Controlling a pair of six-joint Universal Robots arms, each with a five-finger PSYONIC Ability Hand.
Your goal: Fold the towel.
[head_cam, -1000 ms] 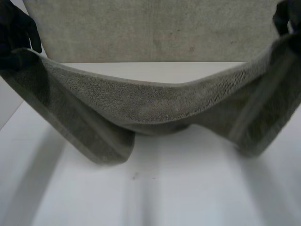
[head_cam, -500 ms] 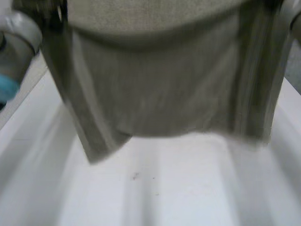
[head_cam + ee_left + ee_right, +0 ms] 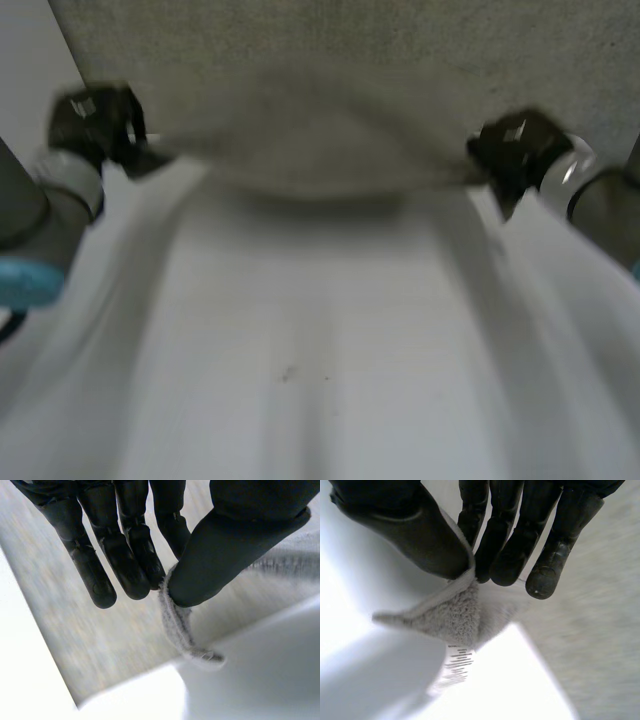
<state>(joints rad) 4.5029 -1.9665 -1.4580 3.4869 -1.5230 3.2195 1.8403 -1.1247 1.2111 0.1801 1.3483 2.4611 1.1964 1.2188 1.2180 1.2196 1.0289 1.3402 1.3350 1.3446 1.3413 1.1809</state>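
Head view: towel in robot hand

The left hand and right hand are matte black, with thick, round-tipped fingers and a broader thumb. Behind them the left arm shows a silver-grey joint and a light-blue cap.

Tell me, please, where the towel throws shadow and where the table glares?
Head view: the towel, held between the left hand and right hand, shades a soft band of the table under its sagging fold. Left wrist view: the table beside the pinched corner is glaring white. Right wrist view: grey shadow lies under the pinched corner and its label.
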